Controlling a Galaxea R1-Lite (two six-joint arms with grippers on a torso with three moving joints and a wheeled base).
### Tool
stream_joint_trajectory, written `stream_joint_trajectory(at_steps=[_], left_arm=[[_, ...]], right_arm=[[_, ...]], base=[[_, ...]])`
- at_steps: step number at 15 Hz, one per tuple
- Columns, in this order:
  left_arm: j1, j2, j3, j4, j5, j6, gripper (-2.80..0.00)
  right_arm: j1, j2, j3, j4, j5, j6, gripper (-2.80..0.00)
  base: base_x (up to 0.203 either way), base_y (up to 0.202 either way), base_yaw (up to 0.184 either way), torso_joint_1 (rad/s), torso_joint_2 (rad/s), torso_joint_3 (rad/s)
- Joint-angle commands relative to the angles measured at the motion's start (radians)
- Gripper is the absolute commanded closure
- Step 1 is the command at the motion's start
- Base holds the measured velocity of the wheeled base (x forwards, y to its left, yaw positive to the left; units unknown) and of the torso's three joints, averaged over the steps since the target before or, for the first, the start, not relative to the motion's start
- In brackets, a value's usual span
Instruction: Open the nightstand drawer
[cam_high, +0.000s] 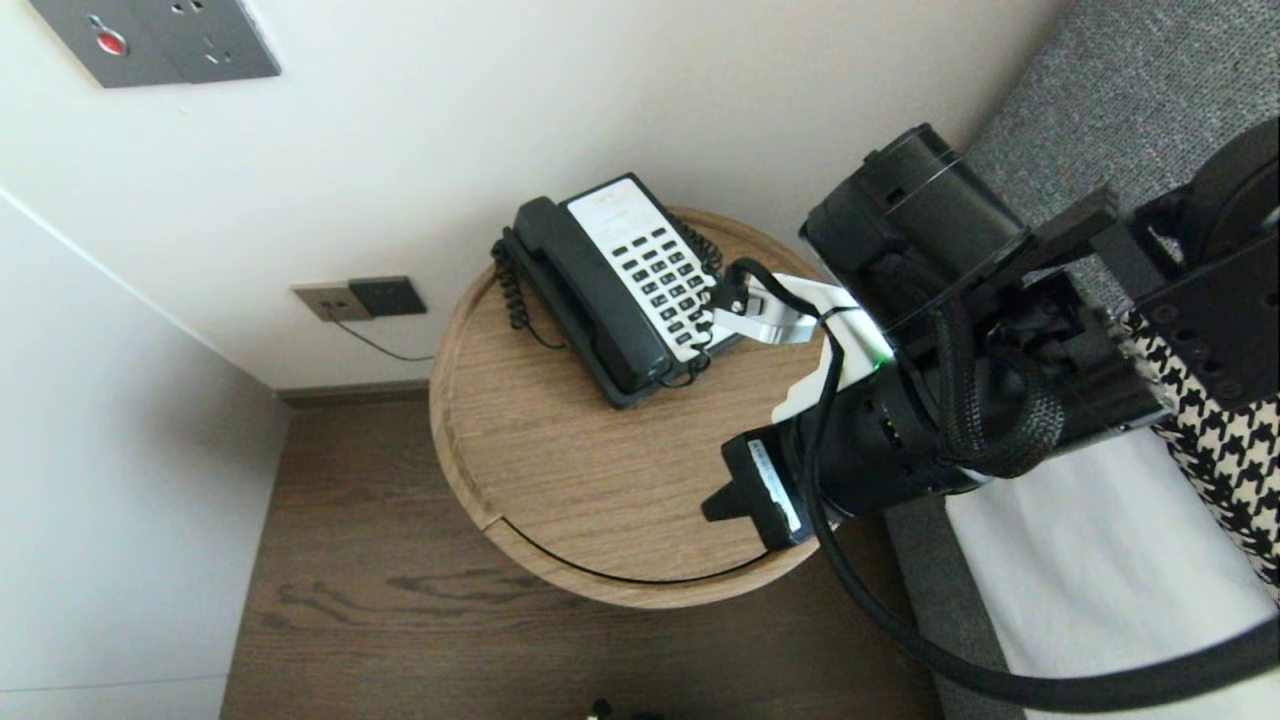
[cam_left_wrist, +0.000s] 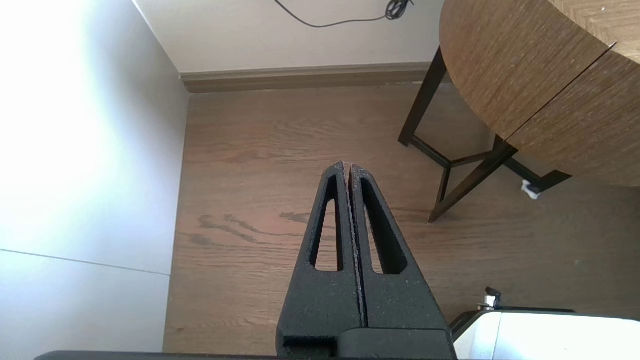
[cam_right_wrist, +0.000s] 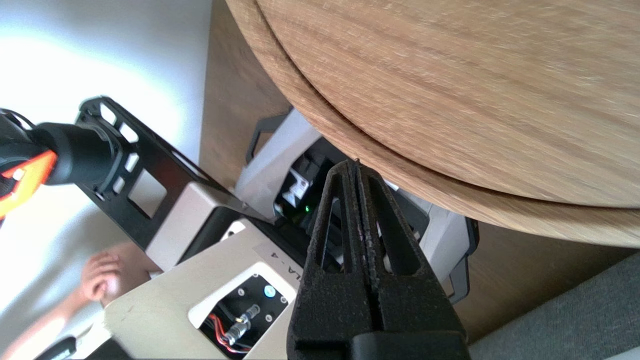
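Observation:
A black desk telephone (cam_high: 620, 285) with a white keypad face lies at the back of a round wooden side table (cam_high: 560, 450), handset (cam_high: 585, 300) on its cradle and coiled cord beside it. My right arm reaches over the table's right edge. Its gripper (cam_high: 735, 495) is shut and empty, hanging just above the tabletop near the front right rim, well short of the phone. In the right wrist view the shut fingertips (cam_right_wrist: 356, 165) point back past the table's rim (cam_right_wrist: 450, 195) toward my own base (cam_right_wrist: 200, 290). My left gripper (cam_left_wrist: 346, 167) is shut and empty, parked high over the wooden floor.
Wall sockets (cam_high: 360, 298) and a switch panel (cam_high: 160, 38) sit behind the table. A grey upholstered piece with white sheet (cam_high: 1100, 560) and houndstooth fabric (cam_high: 1220, 440) stands at right. Dark table legs (cam_left_wrist: 450, 175) stand on the floor. A person's hand (cam_right_wrist: 107, 270) shows behind my base.

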Motion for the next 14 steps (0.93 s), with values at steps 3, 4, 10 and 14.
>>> stream_joint_trajectory(at_steps=[3, 4, 10, 14], left_arm=[[0.001, -0.002, 0.000, 0.000, 0.000, 0.000, 0.00], [0.001, -0.002, 0.000, 0.000, 0.000, 0.000, 0.00], [0.001, -0.002, 0.000, 0.000, 0.000, 0.000, 0.00], [0.001, -0.002, 0.000, 0.000, 0.000, 0.000, 0.00]], right_arm=[[0.016, 0.073, 0.002, 0.003, 0.003, -0.006, 0.00], [0.022, 0.083, -0.003, 0.003, 0.004, -0.006, 0.00], [0.025, 0.132, -0.010, -0.002, 0.006, -0.008, 0.00], [0.025, 0.150, -0.020, -0.002, 0.006, -0.008, 0.00]], base=[[0.000, 0.000, 0.000, 0.000, 0.00, 0.000], [0.000, 0.000, 0.000, 0.000, 0.00, 0.000], [0.000, 0.000, 0.000, 0.000, 0.00, 0.000], [0.000, 0.000, 0.000, 0.000, 0.00, 0.000]])
